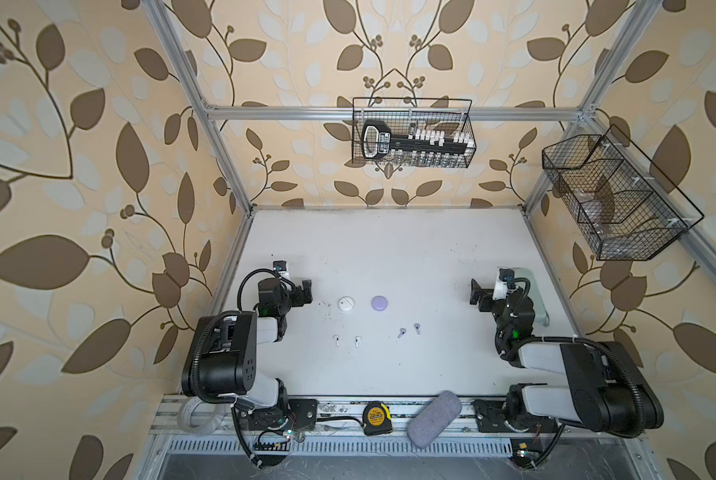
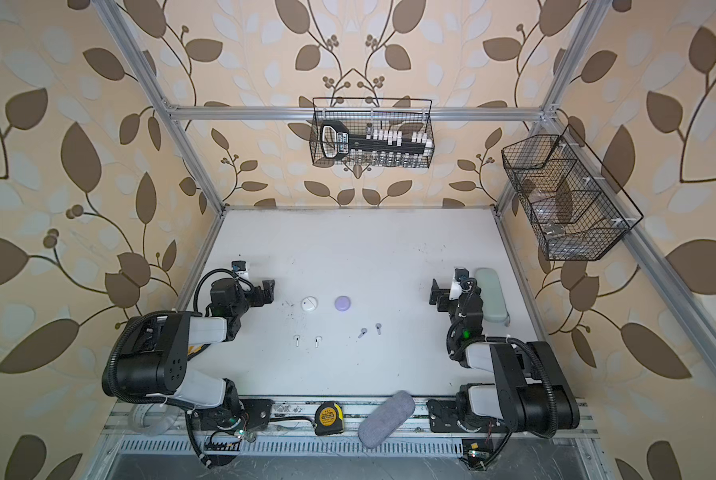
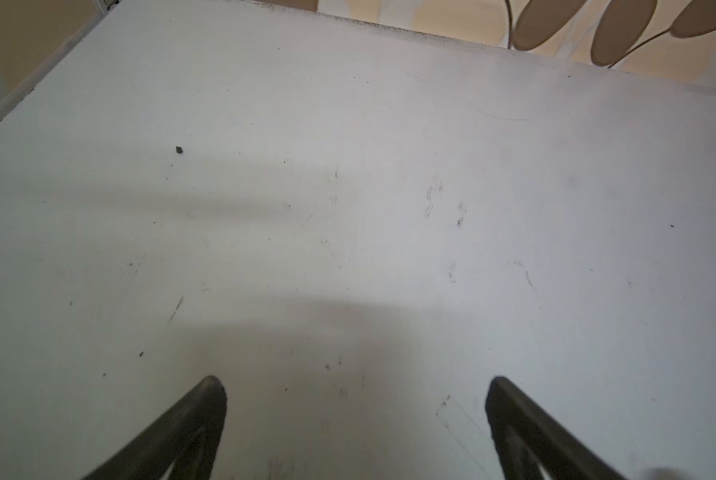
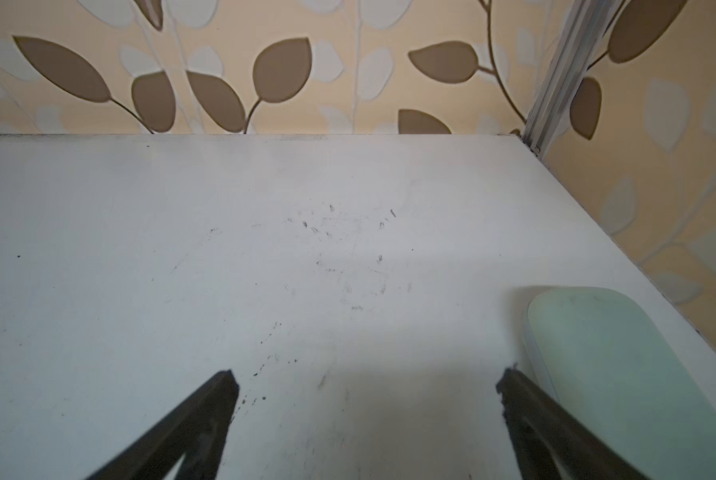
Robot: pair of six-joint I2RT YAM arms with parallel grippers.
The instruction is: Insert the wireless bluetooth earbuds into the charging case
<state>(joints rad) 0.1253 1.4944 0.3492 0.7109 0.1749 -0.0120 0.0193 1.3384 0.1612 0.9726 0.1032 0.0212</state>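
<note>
Left gripper [image 3: 356,386]: jaws wide apart, empty, above table [image 3: 348,166]. Right gripper [image 4: 366,382]: same; pale green case [image 4: 622,365] just beside one finger. In a top view: white case [image 1: 345,303] at 3 o'clock of left gripper, lavender case [image 1: 379,303] beyond it; lids probably shut. White earbuds [image 1: 336,340] at 6 o'clock of white case, lavender earbuds [image 1: 402,332] at 5 o'clock of lavender case, loose on table.
</note>
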